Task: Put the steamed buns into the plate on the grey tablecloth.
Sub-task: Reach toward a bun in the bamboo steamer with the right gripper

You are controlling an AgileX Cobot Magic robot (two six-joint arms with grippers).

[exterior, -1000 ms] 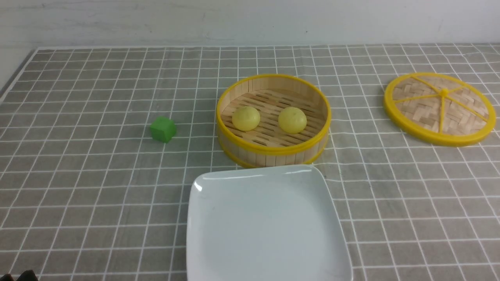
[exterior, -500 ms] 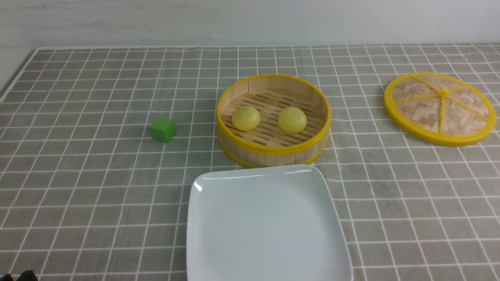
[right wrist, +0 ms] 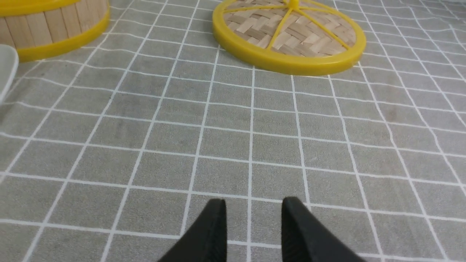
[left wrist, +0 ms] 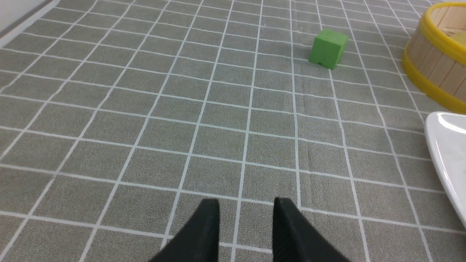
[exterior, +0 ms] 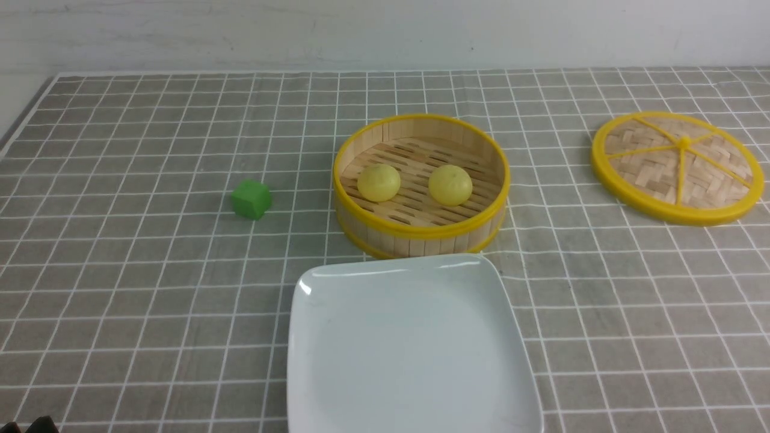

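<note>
Two pale-yellow steamed buns [exterior: 379, 182] [exterior: 450, 184] sit side by side inside the round yellow-rimmed bamboo steamer [exterior: 421, 231]. Just in front of the steamer lies the white square plate [exterior: 415, 269], with nothing on it, on the grey tablecloth [exterior: 150, 288]. My left gripper [left wrist: 246, 203] hovers open over bare cloth, far from the steamer [left wrist: 433, 62] and beside the plate's edge [left wrist: 442, 145]. Over bare cloth too, my right gripper [right wrist: 253, 203] stands open with nothing between its fingers. Of my arms, only the tip of the left gripper shows in the front view.
A green cube [exterior: 251, 199] [left wrist: 327, 48] rests on the cloth left of the steamer. The flat woven steamer lid [exterior: 677, 167] [right wrist: 289, 34] lies at the far right. The cloth's left edge [exterior: 27, 114] runs along the table's side.
</note>
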